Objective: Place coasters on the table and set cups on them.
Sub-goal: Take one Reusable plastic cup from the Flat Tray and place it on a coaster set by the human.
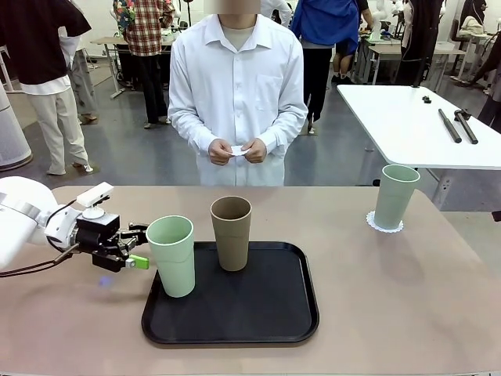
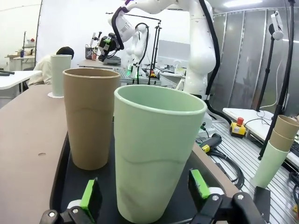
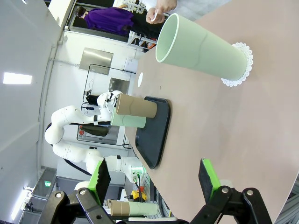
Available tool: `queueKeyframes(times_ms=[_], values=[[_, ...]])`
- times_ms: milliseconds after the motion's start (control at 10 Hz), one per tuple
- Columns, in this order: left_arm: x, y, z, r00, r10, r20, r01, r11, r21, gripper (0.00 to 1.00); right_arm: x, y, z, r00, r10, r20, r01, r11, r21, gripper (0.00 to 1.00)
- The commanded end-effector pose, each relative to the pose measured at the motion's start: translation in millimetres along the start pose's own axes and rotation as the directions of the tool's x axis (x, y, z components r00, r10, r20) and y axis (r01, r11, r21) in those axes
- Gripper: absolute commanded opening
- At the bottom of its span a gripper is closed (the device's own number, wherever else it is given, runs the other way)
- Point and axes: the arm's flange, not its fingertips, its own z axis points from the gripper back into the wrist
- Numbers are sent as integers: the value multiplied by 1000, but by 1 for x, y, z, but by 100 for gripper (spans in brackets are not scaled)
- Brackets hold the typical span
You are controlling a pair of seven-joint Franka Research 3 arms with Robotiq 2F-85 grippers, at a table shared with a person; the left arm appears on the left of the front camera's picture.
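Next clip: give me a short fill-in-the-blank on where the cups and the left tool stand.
The left tool is ____, its pads just short of the near green cup.
The brown cup stands beside it on the black ____.
The other green cup, at the table's right end, stands on a white ____.
Missing words: open; tray; coaster.
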Motion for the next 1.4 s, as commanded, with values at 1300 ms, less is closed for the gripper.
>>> queueKeyframes(times_ms=[1300], values=[[-19,9,-29,1000,0,-10,-1,993,-115,100,1,1,0,1000,-15,0,15,1000,-4,100]])
